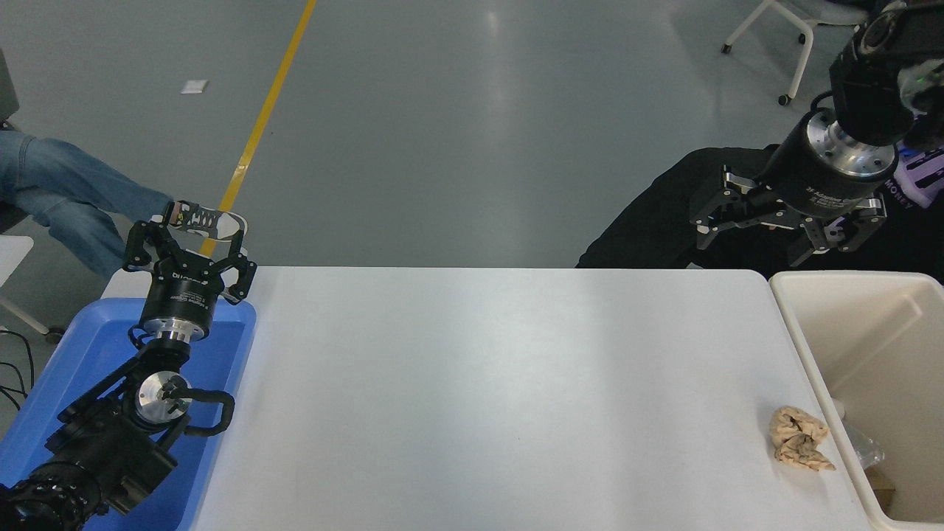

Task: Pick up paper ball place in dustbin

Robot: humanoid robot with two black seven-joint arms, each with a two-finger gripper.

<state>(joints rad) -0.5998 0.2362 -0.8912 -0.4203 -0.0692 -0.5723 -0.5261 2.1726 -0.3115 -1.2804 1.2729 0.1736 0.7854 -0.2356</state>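
White table (479, 383) on grey floor (442, 125): paper ball (799, 439) near right, beside dustbin (811, 346). Right claw (782, 236) spread, raised far right; left claw (188, 247) spread, parked left.

The paper ball (799, 439) is tan paper, matt, rough and full of wrinkles. At its three o'clock, the dustbin (811, 346) looks like cream plastic, smooth, with a soft shine on the thick rim. The table (487, 398) has a white smooth top, lightly glossy, with pale reflections. At nine o'clock, the blue tray (88, 346) seems smooth plastic. The right gripper (785, 237) has matt black fingers below a brushed metal ring that shines. The left gripper (188, 240) is also matt black, with a bright metal collar. The floor (442, 133) is grey and glossy.
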